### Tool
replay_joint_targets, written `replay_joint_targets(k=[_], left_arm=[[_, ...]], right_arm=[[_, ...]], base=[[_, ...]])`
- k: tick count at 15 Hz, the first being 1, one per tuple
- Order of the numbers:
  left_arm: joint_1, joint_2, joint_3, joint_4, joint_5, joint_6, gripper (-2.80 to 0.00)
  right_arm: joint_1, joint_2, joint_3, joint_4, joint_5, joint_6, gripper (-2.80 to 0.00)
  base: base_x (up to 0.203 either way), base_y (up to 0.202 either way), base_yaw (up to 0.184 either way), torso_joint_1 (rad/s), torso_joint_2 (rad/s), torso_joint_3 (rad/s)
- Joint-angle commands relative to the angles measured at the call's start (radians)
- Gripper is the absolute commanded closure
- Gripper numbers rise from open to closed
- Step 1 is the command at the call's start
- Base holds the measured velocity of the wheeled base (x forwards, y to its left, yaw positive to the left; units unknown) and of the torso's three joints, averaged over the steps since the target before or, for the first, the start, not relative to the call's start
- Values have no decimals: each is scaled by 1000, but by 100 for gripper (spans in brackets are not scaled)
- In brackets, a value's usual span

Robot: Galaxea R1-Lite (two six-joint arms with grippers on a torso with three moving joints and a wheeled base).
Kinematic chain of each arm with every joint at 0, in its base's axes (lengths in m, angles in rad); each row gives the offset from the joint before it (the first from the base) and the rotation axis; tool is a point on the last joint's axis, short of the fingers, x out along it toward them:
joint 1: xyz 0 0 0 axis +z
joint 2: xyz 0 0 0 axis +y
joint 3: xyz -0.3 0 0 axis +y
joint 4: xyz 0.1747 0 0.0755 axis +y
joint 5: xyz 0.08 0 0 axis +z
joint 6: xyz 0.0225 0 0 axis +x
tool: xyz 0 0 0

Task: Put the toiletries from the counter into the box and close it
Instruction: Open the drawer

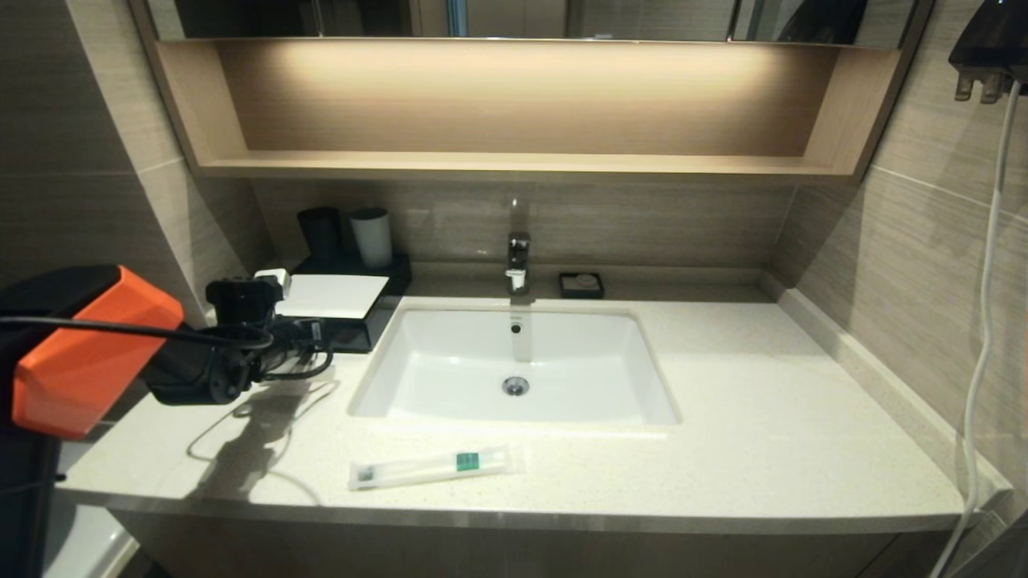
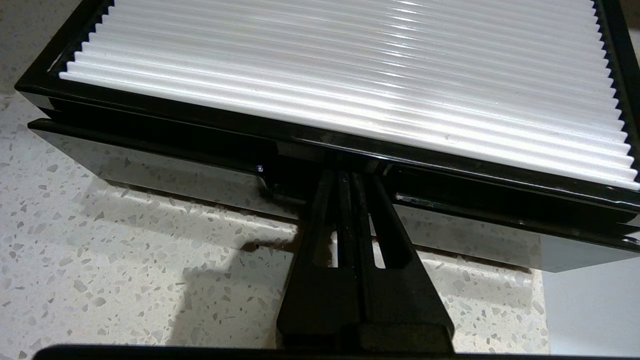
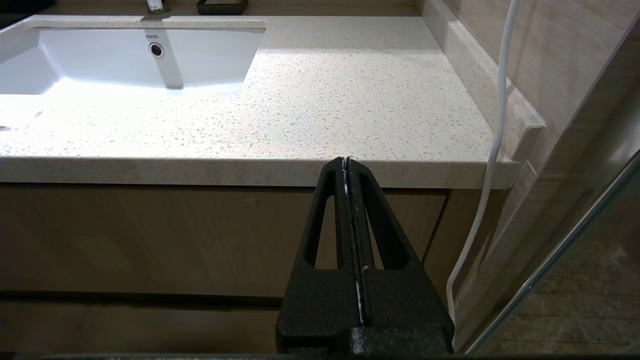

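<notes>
At the box [image 2: 350, 75], the closed left end effector [image 2: 350, 172] is touching the drawer front; the light, slippery packet [image 1: 434, 466] is lying apart, best pinched mid-length.

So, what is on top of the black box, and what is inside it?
The box carries a white ribbed panel on top. The left gripper, shut, is at its drawer front. The inside is hidden.

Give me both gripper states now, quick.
Left gripper: shut, tips at the box drawer front, holding nothing visible.
Right gripper: shut, empty, parked above the counter's height.
</notes>
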Motion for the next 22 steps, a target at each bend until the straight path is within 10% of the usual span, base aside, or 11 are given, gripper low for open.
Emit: replay_joint_targets(k=[1, 22], left_arm=[[3, 0, 0, -3, 1, -1, 0], [12, -63, 19, 135, 0, 0, 0]], right_arm=[[0, 0, 0, 0, 0, 0, 0], [0, 0, 0, 0, 0, 0, 0]], base=[[0, 0, 0, 0, 0, 0], [0, 0, 0, 0, 0, 0]])
